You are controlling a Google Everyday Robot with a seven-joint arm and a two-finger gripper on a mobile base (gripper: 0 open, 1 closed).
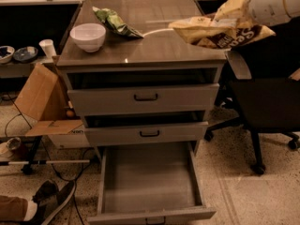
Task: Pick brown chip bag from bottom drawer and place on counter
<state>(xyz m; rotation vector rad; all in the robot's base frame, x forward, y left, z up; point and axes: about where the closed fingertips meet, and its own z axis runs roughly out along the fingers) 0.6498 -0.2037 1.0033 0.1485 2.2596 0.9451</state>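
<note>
Your gripper (244, 14) is up beyond the counter's (154, 48) right edge, clamped on the right end of the brown chip bag (206, 32). The bag is in the air, clear of the open, bare bottom drawer (150, 182). Its long axis runs left-right, with the free end over the front-right corner, so the set-down spot lies below and left. White letters on its dark patch seem to begin "Se".
</note>
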